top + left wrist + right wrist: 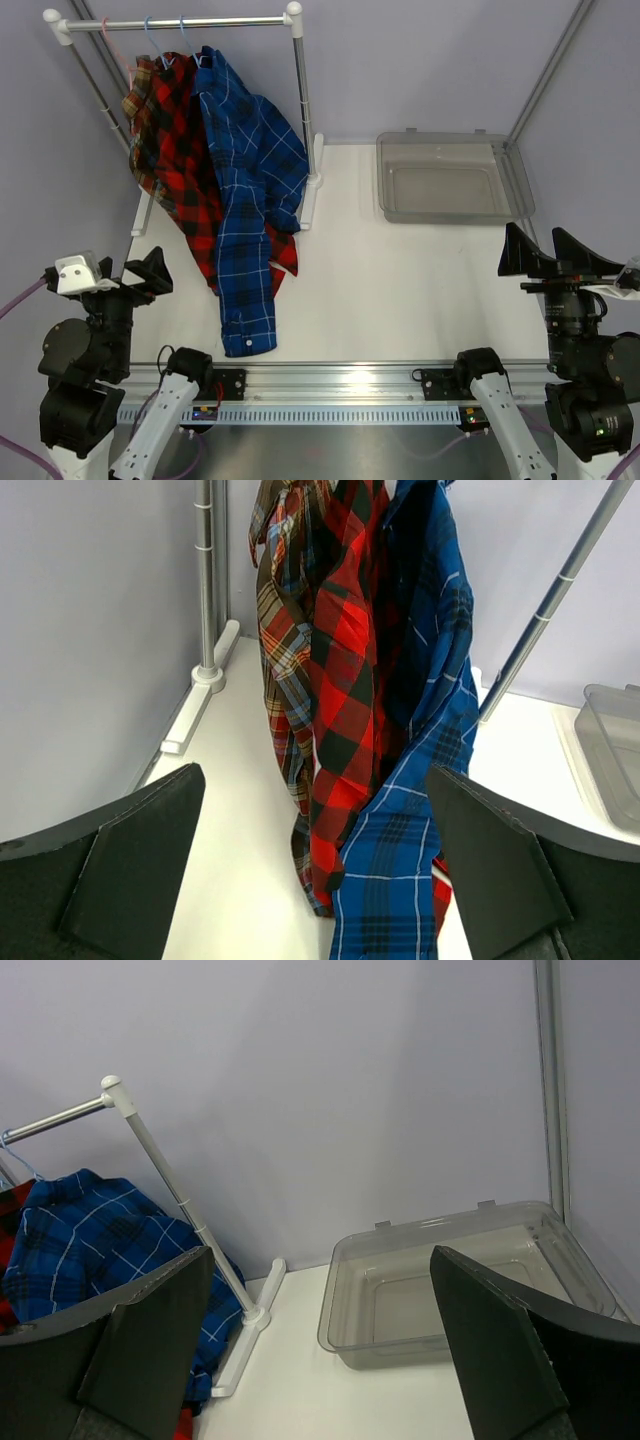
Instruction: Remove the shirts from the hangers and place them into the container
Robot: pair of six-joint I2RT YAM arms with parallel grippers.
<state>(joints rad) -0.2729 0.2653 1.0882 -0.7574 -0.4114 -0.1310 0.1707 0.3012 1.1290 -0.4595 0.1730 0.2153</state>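
A white-and-steel clothes rack (180, 22) stands at the far left of the white table (400, 290), and all three shirts hang from its top bar, bunched together along the bar's left and middle. The blue plaid shirt (245, 190), crossed with thin white lines, is the one closest to the rack's right post. It drapes down past the rack's foot, and its lower end lies on the table in front of the rack. Pressed against its left side is the red-and-black buffalo check shirt (185, 150). Past that, nearest the rack's left post, hangs the brown-olive plaid shirt (140, 110), mostly covered by the red one. The hooks of two light blue hangers (150, 35) loop over the bar above the shirts. The hook of a pink-red hanger (107, 30) sits just to their left, and the hanger bodies are hidden inside the cloth. The container (445, 138), a clear grey-tinted plastic bin, rests on the table to the right of the rack. It is well apart from the rack's right post and about level with the right foot. The left gripper (312, 780) hangs in front of the rack, facing the shirts and well short of them, its two black fingers spread wide with nothing between them. The right gripper (538, 245) is far to the right of the rack, in front of the bin, its fingers likewise spread fully apart and holding nothing.
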